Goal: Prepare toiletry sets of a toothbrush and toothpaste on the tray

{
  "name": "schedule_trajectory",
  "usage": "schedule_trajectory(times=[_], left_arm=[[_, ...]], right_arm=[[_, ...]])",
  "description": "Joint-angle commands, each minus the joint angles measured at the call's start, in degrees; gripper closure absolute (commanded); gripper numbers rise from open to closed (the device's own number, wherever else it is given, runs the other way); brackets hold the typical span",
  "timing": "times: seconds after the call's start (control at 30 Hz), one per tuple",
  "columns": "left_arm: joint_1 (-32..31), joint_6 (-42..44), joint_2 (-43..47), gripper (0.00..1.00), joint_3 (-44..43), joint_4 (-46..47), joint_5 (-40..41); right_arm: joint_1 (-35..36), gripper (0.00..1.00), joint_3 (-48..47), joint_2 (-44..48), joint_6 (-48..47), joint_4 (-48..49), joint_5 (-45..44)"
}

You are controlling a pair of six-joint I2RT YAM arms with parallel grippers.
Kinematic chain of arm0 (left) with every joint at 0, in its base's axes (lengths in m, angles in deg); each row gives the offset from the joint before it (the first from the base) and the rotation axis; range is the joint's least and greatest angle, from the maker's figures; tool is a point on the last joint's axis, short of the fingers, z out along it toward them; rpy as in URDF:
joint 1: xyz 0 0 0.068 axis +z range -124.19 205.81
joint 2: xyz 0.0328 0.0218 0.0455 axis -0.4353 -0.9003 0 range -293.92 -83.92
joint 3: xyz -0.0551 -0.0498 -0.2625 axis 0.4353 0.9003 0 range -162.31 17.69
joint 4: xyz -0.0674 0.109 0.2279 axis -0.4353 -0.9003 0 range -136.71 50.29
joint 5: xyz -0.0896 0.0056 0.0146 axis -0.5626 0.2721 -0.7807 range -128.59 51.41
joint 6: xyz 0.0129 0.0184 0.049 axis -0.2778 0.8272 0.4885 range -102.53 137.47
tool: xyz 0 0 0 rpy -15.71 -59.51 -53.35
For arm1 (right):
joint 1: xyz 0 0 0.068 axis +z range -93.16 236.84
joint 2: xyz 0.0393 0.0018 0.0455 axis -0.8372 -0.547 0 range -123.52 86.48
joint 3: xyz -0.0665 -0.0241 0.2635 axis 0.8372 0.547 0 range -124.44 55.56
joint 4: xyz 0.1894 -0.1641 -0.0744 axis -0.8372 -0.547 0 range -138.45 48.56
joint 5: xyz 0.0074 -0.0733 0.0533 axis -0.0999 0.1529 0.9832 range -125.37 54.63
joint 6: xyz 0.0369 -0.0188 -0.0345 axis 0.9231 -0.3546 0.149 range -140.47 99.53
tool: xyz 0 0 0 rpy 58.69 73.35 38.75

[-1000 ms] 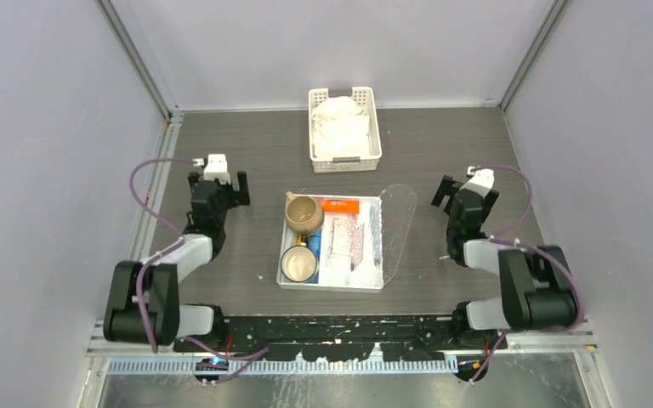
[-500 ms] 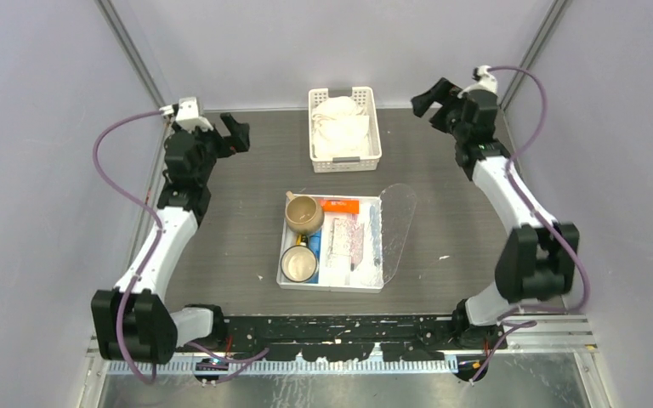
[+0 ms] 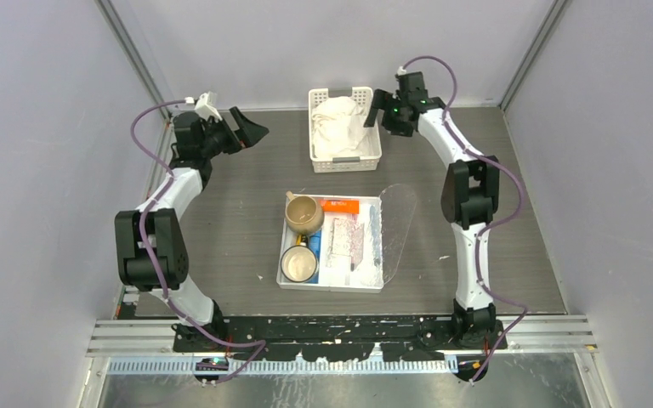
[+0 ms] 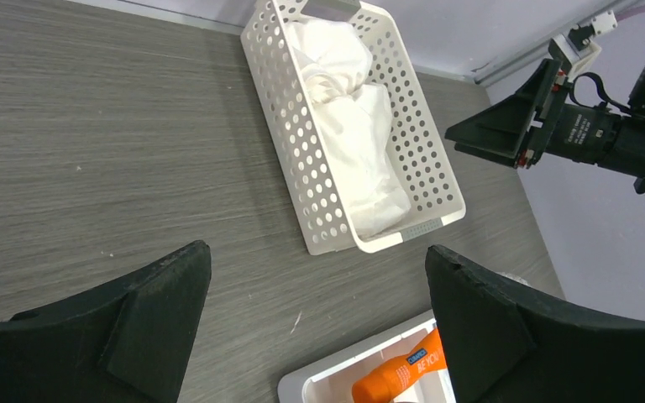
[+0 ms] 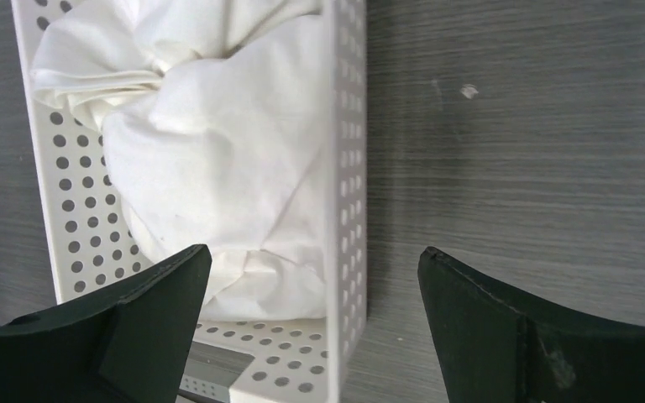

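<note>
- The left arm (image 3: 149,246) is up and unfolded! A second ago it sat crouched low beside its base, and its elbow has since lifted off the near edge of the bench (image 3: 229,242).
- The left tool (image 3: 248,133) has gone from the bench's left middle out to the far left corner. Over the last half second it has nudged inward and turned to point across at the white basket (image 3: 346,161).
- The right arm (image 3: 469,191) has risen from its crouch too, and its elbow has pulled in from the right side.
- The right tool (image 3: 382,117) went to the far right corner first. Now it has swung in, just beside the basket's far right corner.
</note>
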Motion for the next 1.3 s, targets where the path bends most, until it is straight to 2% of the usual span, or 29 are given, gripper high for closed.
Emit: schedule_trajectory(times=[0.0,0.07,0.17,0.27,0.37,0.43,0.47,0.53,0.57,0.6,0.7,0.87,1.03,1.13,1.27], left_arm=[[0.0,1.5,1.9,0.00,-3.0,-1.8,-3.0],[-0.1,2.8,2.2,0.00,-2.5,-3.8,-2.1],[-0.1,3.2,3.0,0.00,-0.7,-3.8,-1.7],[-0.1,3.4,4.1,0.00,0.7,-3.8,-1.4],[0.0,3.5,4.9,0.00,1.8,-3.8,-1.3],[0.0,3.6,5.2,0.00,2.3,-3.8,-1.1],[0.0,3.6,5.4,0.00,2.5,-3.8,-1.1],[0.0,3.5,5.6,0.00,3.0,-3.8,-1.1],[0.0,3.4,5.8,0.00,3.3,-3.7,-1.2],[-0.2,3.3,6.0,0.00,3.6,-3.7,-1.3],[-0.1,3.4,7.3,0.00,4.8,-4.0,-1.0],[-0.4,3.5,9.6,0.00,7.4,-4.2,-0.8],[-1.5,3.4,10.3,0.00,7.9,-5.1,-0.7],[-3.8,3.9,10.8,0.00,7.4,-6.5,0.0],[-5.9,5.5,11.6,0.00,6.7,-9.0,1.7]], right_arm=[[3.6,0.00,-6.3,-1.6,-6.0,-5.4,-4.0],[4.5,0.03,-6.9,-3.1,-6.3,-5.9,-5.2],[4.8,0.15,-7.9,-5.5,-5.8,-6.8,-7.1],[4.9,0.16,-7.7,-6.3,-5.7,-6.9,-9.6],[5.0,0.23,-8.6,-7.6,-5.9,-7.3,-12.3],[4.9,0.32,-9.6,-8.6,-6.1,-7.8,-12.6],[4.9,0.38,-10.1,-9.2,-6.2,-8.0,-12.5],[4.7,0.77,-11.3,-10.3,-6.2,-8.9,-12.0],[4.6,0.91,-11.6,-10.5,-6.1,-9.2,-11.8],[4.4,0.98,-11.6,-10.6,-6.1,-9.5,-11.6],[3.4,0.99,-8.1,-7.3,-5.8,-7.9,-12.3],[-0.6,0.99,2.2,5.6,-4.8,-3.4,-16.8],[-8.9,0.99,5.5,15.5,-2.2,-7.8,-21.4],[-13.9,0.99,14.3,22.5,2.0,-4.7,-21.3],[-14.8,0.99,29.8,31.4,7.8,4.4,-26.0]])
